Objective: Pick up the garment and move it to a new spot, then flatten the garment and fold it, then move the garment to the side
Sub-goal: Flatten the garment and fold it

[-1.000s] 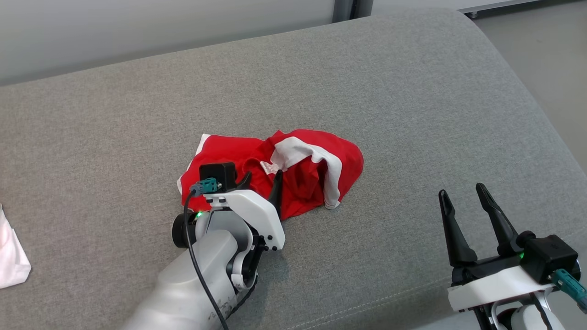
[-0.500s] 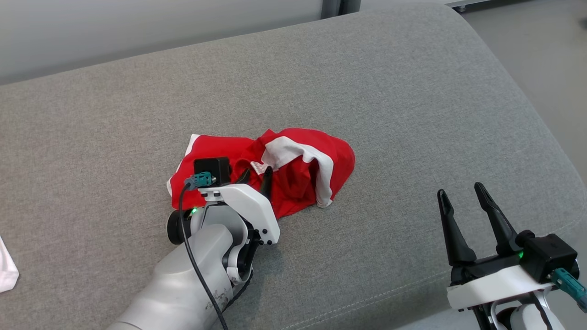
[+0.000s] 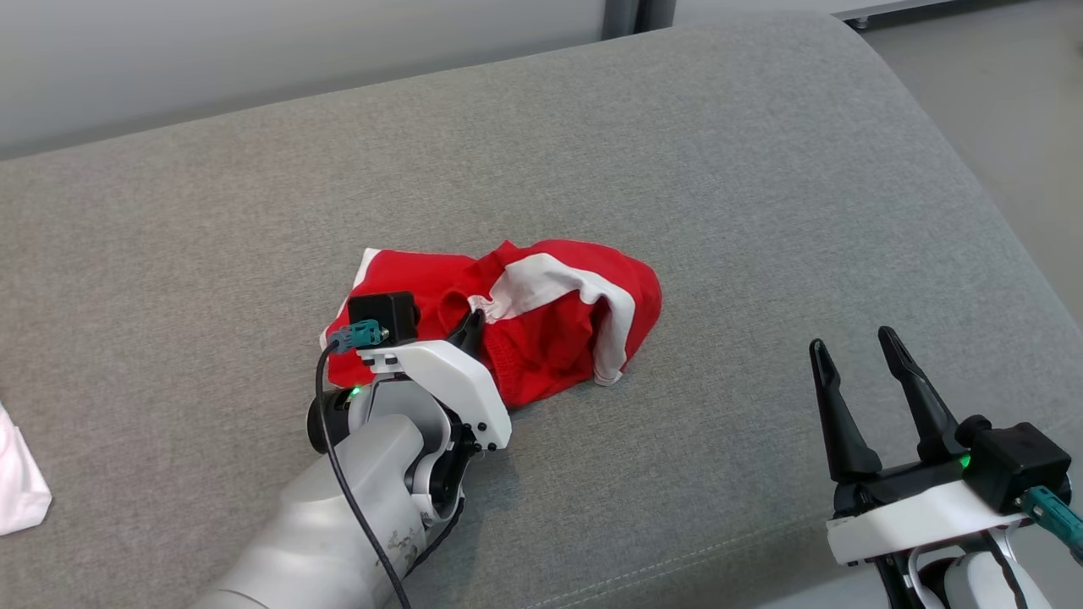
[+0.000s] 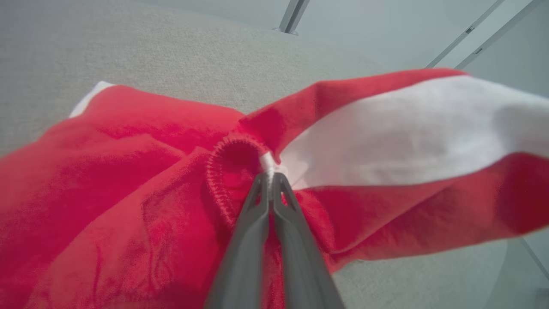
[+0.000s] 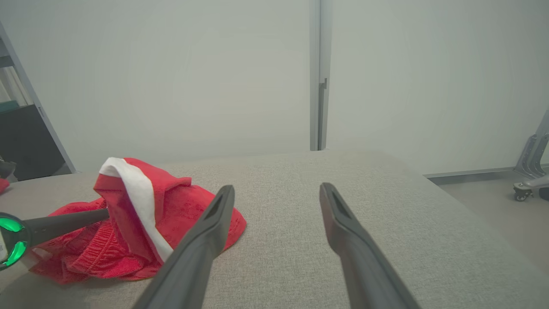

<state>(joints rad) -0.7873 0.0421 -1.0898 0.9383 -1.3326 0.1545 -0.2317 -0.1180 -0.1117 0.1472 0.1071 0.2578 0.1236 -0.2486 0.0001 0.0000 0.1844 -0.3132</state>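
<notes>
Left jaws clamp the red garment (image 3: 550,347) at their tips, right jaws stand apart, garment to their left.

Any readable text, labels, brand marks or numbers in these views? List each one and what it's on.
No text can be read in any view.
On the small white tag of the red garment, any print is too small and blurred to read.
On the grey cushion, no lettering or marks are seen.
</notes>
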